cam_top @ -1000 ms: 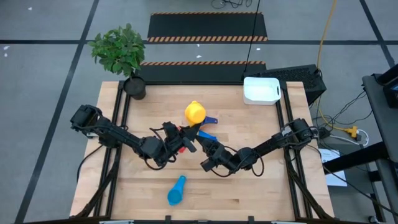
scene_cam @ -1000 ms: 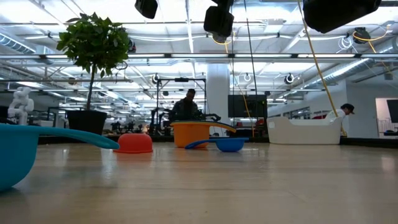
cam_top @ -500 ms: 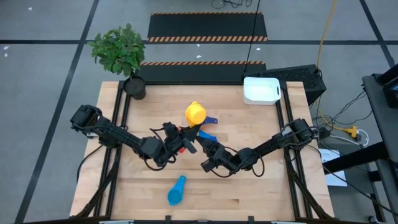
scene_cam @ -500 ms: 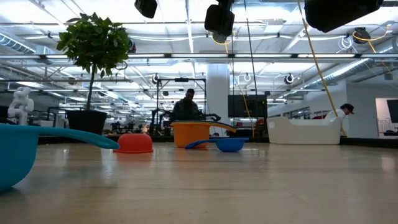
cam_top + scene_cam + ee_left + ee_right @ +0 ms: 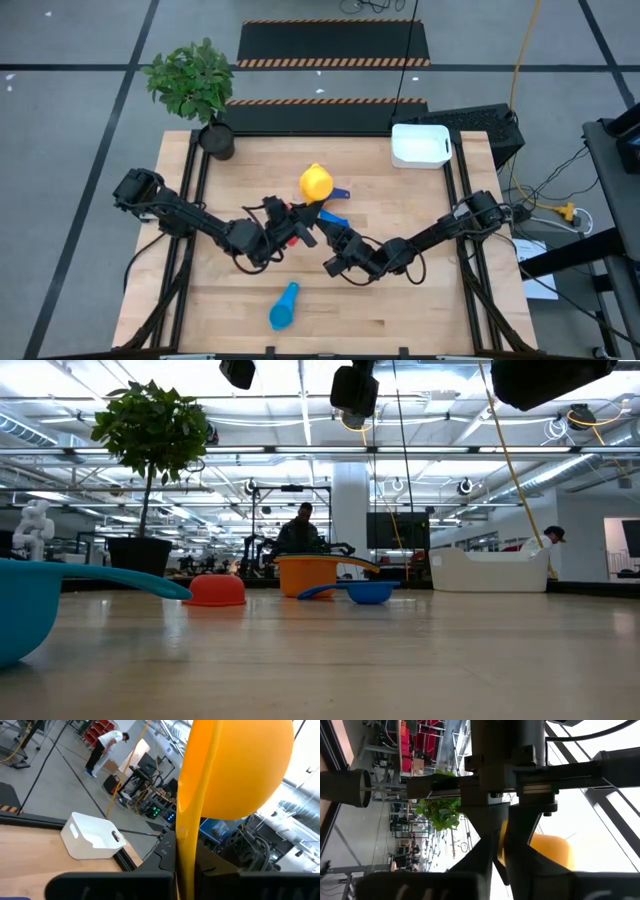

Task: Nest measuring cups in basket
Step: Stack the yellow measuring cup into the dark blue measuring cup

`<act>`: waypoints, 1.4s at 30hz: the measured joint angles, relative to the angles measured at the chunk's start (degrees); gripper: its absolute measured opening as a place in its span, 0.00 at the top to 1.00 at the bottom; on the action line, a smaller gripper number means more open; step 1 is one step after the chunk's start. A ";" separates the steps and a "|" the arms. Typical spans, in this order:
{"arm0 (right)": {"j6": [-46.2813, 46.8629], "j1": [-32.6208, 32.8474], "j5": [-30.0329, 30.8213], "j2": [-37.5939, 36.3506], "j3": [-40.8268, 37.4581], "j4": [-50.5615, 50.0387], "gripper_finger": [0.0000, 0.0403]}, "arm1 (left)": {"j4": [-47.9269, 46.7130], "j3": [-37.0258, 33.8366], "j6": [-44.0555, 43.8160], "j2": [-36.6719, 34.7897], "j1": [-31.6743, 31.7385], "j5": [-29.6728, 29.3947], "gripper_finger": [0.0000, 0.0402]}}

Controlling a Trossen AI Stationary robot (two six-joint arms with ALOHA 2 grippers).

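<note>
The left gripper (image 5: 186, 879) is closed on the handle of the yellow measuring cup (image 5: 315, 181) and holds it in the air with the bowl uppermost, well short of the white basket (image 5: 420, 146) and to its left in the high view. The basket stands at the far right corner of the counter (image 5: 420, 300) with no cup in it. The right gripper (image 5: 333, 241) faces the left one at close range, nearer the front edge than the basket is; its fingers are nearly closed. Below the raised cup, away from the basket, an orange cup (image 5: 310, 575), an upturned red cup (image 5: 217, 590) and a blue cup (image 5: 370, 592) lie on the counter. A light blue cup (image 5: 284, 306) lies farthest from the basket, near the front edge.
</note>
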 joint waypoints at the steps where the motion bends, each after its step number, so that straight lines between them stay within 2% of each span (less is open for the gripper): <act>1: -0.08 0.02 0.25 -0.01 0.02 0.02 0.96 | -0.04 -0.02 0.50 0.02 0.02 0.11 0.98; 5: -0.46 0.31 0.67 -0.02 0.02 -0.01 0.99 | 0.00 -0.02 2.57 0.04 0.00 1.37 0.93; 16: -0.72 0.33 1.64 -0.05 0.11 0.04 1.00 | -0.40 -0.09 11.47 -4.26 -2.56 1.58 0.49; 21: 1.47 0.35 2.55 -1.06 0.04 -0.15 1.00 | -2.74 0.04 14.67 -6.07 -4.89 1.54 0.37; 27: 2.02 0.67 5.76 -2.76 0.00 -0.08 1.00 | -9.23 0.02 12.42 -6.54 -5.84 -0.05 0.35; 37: 1.74 1.36 6.55 -3.19 0.00 -0.12 1.00 | -14.63 -0.02 11.17 -6.34 -5.34 -1.76 0.41; 42: 4.53 1.69 6.63 -4.30 0.00 -0.04 1.00 | -19.52 -0.02 11.77 -6.80 -5.91 -2.01 0.42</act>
